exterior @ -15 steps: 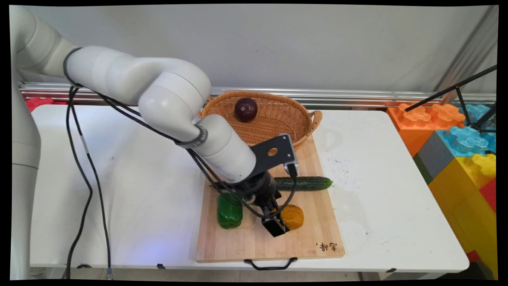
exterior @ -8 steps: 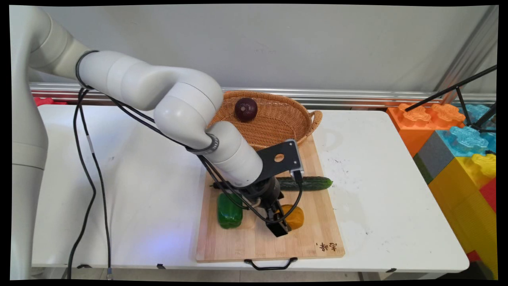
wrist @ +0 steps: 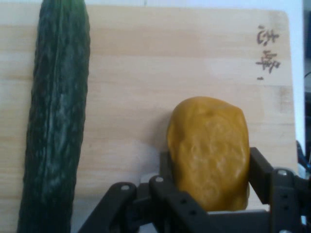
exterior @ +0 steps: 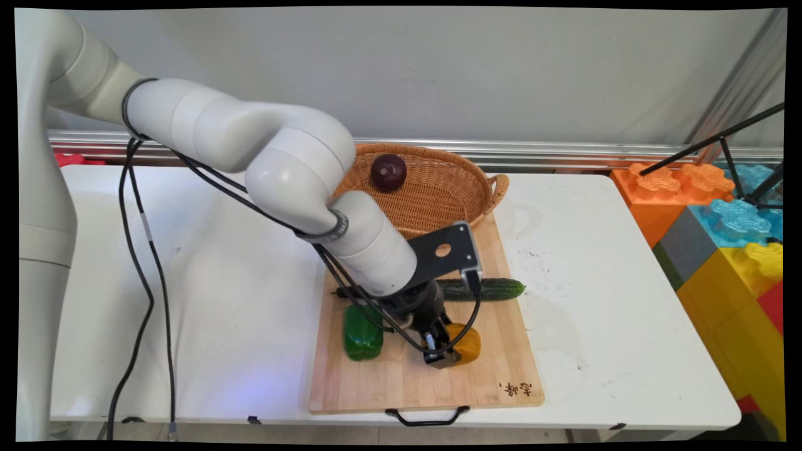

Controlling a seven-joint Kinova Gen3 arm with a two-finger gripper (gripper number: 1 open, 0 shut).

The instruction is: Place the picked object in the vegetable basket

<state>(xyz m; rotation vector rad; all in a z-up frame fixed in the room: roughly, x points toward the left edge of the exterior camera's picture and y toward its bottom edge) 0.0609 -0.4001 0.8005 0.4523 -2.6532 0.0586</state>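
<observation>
At the near edge of the white table (exterior: 595,351) lay a wooden cutting board (exterior: 401,382) with a black handle (exterior: 427,416) on its near side and a small dark mark of brush-like characters (exterior: 516,389), which I could not read, burned into its near right corner. On the board the black gripper (exterior: 446,351) was down around a yellow-orange pepper (exterior: 468,343), and in the hand view its two fingers (wrist: 260,174) were pressed against both sides of the pepper (wrist: 209,150), so it was pinching it. To the left of it a green pepper (exterior: 362,335) lay on the board, apart from the gripper. Further back a dark green cucumber (exterior: 492,289) lay across the board. Behind the board stood a wicker basket (exterior: 451,188) with a dark red onion (exterior: 388,172) inside. At the far right, beside the table, big coloured blocks (exterior: 720,219) were stacked.
</observation>
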